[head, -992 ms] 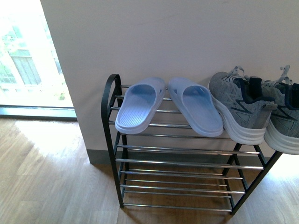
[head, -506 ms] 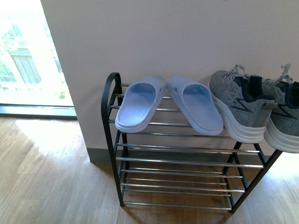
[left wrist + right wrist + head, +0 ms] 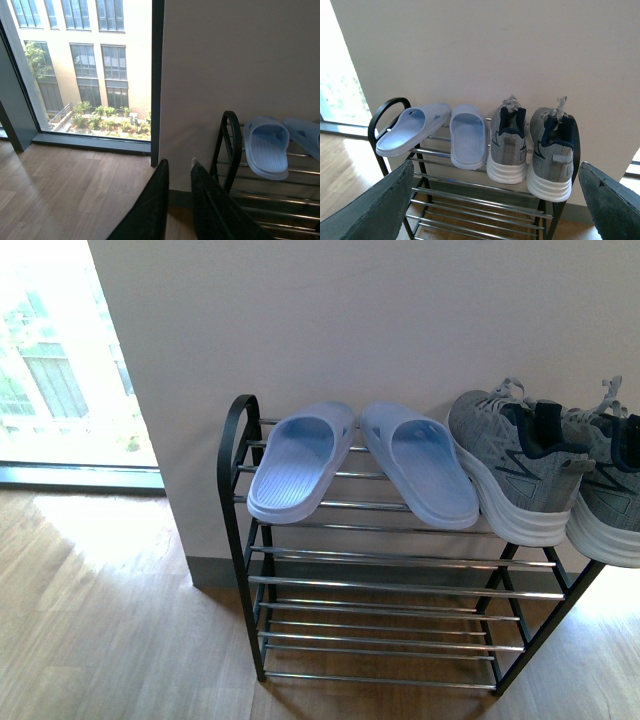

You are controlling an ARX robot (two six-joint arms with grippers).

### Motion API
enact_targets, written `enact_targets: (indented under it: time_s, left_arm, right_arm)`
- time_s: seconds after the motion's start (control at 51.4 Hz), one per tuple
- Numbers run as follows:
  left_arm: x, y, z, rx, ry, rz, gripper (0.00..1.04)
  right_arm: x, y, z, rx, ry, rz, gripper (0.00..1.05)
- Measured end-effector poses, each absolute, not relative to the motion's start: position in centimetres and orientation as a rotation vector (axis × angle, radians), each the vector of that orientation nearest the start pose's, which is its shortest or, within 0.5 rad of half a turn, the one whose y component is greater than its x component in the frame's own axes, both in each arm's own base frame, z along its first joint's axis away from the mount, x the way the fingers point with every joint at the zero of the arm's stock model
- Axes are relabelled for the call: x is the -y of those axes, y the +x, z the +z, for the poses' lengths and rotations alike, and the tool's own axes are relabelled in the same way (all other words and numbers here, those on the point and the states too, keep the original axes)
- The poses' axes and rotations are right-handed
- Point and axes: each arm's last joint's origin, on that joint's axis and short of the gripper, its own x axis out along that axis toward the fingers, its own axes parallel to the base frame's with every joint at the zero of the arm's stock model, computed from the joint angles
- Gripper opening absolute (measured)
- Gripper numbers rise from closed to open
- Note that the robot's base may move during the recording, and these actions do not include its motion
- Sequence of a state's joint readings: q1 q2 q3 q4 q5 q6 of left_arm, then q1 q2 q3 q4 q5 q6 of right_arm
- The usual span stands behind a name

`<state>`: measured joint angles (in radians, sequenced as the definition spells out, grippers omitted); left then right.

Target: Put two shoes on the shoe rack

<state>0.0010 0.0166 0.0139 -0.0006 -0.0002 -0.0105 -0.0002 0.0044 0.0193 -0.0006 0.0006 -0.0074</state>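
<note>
Two grey knit sneakers with white soles stand side by side at the right end of the shoe rack's (image 3: 232,500) top tier, heels outward. In the front view one sneaker (image 3: 510,475) shows whole and the other (image 3: 610,502) is cut by the frame edge. The right wrist view shows both sneakers (image 3: 507,145) (image 3: 551,150) from behind, with my right gripper (image 3: 496,167) open, well back from them and holding nothing. My left gripper (image 3: 179,162) is slightly open and empty, off the rack's (image 3: 231,145) left end, above the floor.
A pair of light blue slippers (image 3: 295,470) (image 3: 425,475) fills the left half of the top tier. The lower chrome tiers (image 3: 400,585) hold nothing. The rack stands against a white wall (image 3: 350,320). A floor-length window (image 3: 85,70) is to the left, over wooden flooring (image 3: 100,620).
The front view has shifted by only a few pixels. The sneakers, slippers and rack have not moved.
</note>
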Motion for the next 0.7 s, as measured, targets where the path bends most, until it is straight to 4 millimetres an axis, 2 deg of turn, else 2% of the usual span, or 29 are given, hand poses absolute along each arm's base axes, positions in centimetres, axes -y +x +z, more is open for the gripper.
enact_targets:
  time_s: [0.097,0.272,0.428,0.7]
  left_arm:
    - [-0.01,9.79,16.69,-0.003,-0.01,0.001,0.4]
    - [-0.01,9.79,16.69,-0.003,-0.01,0.001,0.67]
    - [-0.01,9.79,16.69,-0.003,-0.01,0.001,0.95]
    - [-0.01,9.79,16.69,-0.003,-0.008,0.001,0.95]
  right_arm:
    - [0.0,9.68,16.97,0.014,-0.007,-0.001,0.96]
    - [0.0,9.68,16.97,0.014,-0.007,-0.001,0.96]
    - [0.0,9.68,16.97,0.014,-0.007,-0.001,0.96]
    - [0.0,9.68,16.97,0.014,-0.007,0.0,0.96]
